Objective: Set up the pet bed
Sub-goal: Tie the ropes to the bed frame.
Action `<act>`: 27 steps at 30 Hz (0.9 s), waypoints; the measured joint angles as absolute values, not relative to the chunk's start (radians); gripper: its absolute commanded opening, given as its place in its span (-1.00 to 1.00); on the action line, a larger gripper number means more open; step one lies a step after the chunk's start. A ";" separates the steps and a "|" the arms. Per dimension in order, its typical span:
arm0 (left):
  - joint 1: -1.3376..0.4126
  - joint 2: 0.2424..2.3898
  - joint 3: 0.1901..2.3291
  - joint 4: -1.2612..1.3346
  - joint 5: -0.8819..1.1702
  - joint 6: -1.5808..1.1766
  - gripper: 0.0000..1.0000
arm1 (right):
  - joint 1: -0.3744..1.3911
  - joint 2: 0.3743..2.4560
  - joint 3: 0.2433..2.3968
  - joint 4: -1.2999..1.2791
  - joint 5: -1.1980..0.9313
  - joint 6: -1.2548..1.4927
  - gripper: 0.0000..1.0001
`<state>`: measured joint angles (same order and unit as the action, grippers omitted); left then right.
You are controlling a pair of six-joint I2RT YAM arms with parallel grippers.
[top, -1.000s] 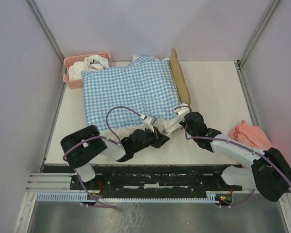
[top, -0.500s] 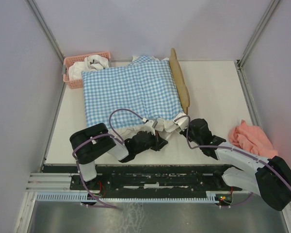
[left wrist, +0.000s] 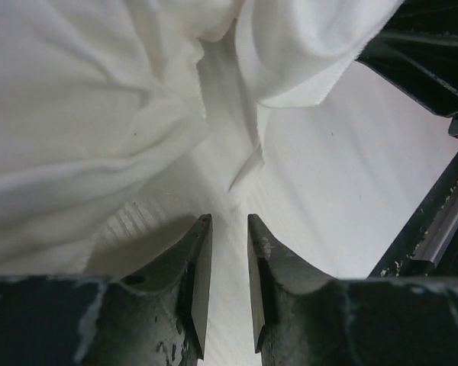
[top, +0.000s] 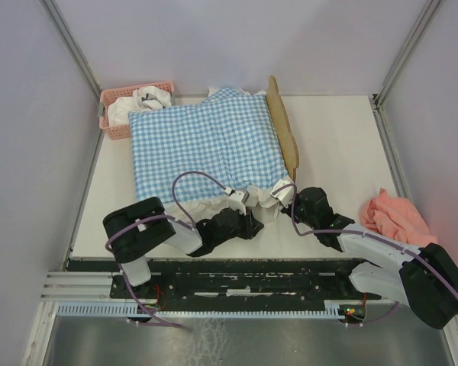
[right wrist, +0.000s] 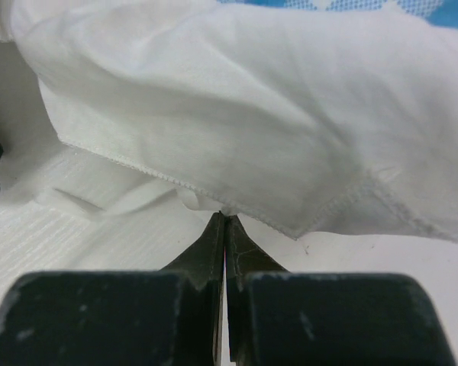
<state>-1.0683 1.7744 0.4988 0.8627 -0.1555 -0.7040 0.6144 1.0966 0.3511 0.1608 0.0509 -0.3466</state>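
Observation:
The pet bed (top: 284, 126) shows only its wavy wooden headboard; blue-white gingham bedding (top: 206, 145) covers the rest. My left gripper (top: 253, 221) lies low at the bedding's near edge. In the left wrist view it (left wrist: 229, 217) is open a little, nothing between its fingers, and the white ruffle (left wrist: 99, 114) hangs just ahead of them. My right gripper (top: 284, 200) is at the near right corner. In the right wrist view it (right wrist: 225, 216) is shut, its tips pinching the hem of the white ruffle (right wrist: 252, 114).
A pink basket (top: 114, 114) with white cloth in it stands at the back left, touching the bedding. A pink cloth (top: 393, 213) lies crumpled at the right edge of the table, beside my right arm. The black rail (top: 237, 278) runs along the near edge.
My left gripper has opened and let go of the ruffle. My right gripper has drawn back toward the near edge with the ruffle's corner, still shut.

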 measured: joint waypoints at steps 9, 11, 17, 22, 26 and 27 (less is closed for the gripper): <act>-1.138 1.570 0.557 0.632 -0.309 -0.598 -0.21 | 0.614 1.097 0.349 0.178 0.041 -0.362 -0.96; -1.142 1.552 0.597 0.597 -0.344 -0.561 -0.15 | 0.614 1.097 0.344 0.196 0.043 -0.365 -0.96; -1.142 1.550 0.684 0.547 -0.439 -0.458 0.01 | 0.614 1.120 0.337 0.247 0.046 -0.381 -0.96; -1.134 1.585 0.746 0.529 -0.469 -0.406 0.03 | 0.614 1.121 0.330 0.281 0.045 -0.391 -0.96; -1.127 1.632 0.789 0.522 -0.468 -0.378 -0.01 | 0.610 1.120 0.323 0.295 0.049 -0.384 -0.95; -1.125 1.638 0.793 0.519 -0.468 -0.374 -0.08 | 0.608 1.120 0.321 0.296 0.050 -0.382 -0.95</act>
